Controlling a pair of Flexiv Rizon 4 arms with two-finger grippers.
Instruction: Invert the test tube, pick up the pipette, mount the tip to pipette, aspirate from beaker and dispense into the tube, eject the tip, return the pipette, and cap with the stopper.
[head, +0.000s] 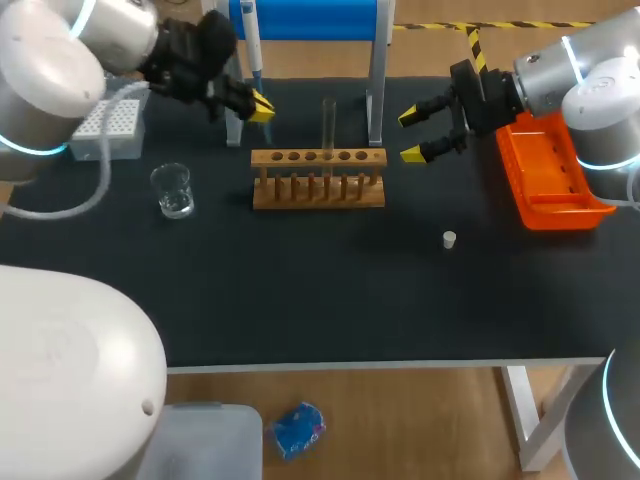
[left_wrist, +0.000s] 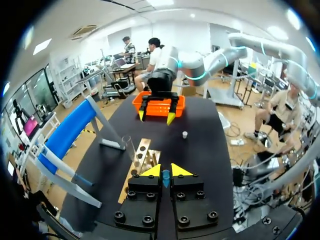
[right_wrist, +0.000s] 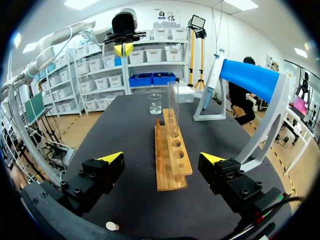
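The left claw (head: 260, 105) has its yellow tips closed on a small blue thing; the pipette (head: 251, 40) hangs on the blue stand (head: 310, 18). The right claw (head: 424, 135) stands wide apart beside the orange tray (head: 560, 215), facing the wooden rack (head: 318, 182). The test tube (head: 328, 125) stands upright in the rack. The beaker (head: 173, 190) sits near the rack's left end. The white stopper (head: 449, 239) lies alone on the dark surface (head: 320, 300).

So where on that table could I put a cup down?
The front strip of the table, nearer than the beaker, wooden rack and small white stopper, is bare. The back is crowded: tip box, blue stand, test tube, left claw, right claw, orange tray.
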